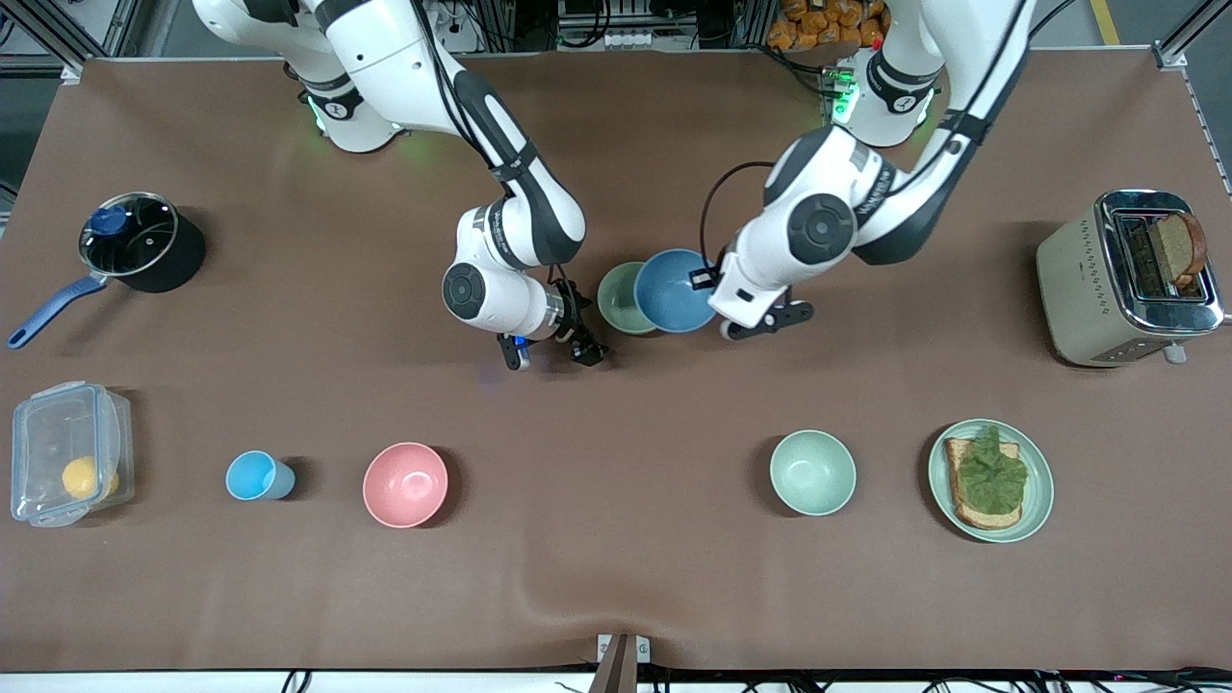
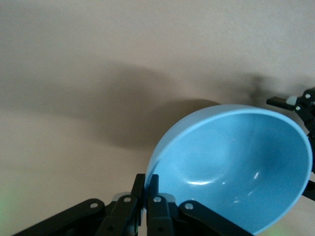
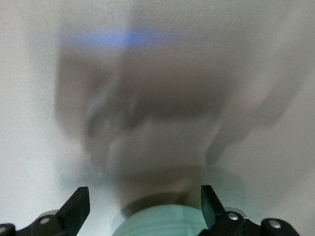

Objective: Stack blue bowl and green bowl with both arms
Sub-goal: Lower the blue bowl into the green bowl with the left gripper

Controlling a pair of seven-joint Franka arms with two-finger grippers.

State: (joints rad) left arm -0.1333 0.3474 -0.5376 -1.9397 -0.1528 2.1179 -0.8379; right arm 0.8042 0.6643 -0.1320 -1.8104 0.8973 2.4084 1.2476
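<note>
Blue bowl [image 1: 673, 289]: held tilted above mid-desk, overlapping and partly hiding the green bowl [image 1: 622, 298].
Left gripper [image 2: 146, 196]: jaws clamped on the blue bowl's rim; wrist covered the grip in the front view.
Right gripper [image 1: 551, 352]: jaws wide apart, empty, beside the green bowl.

Both arms have glossy white rounded shells with dark grey joint bands and round dark caps. Black two-finger grippers end them. Green lights glow at the bases, and a thin black cable loops beside the left arm's wrist.
</note>
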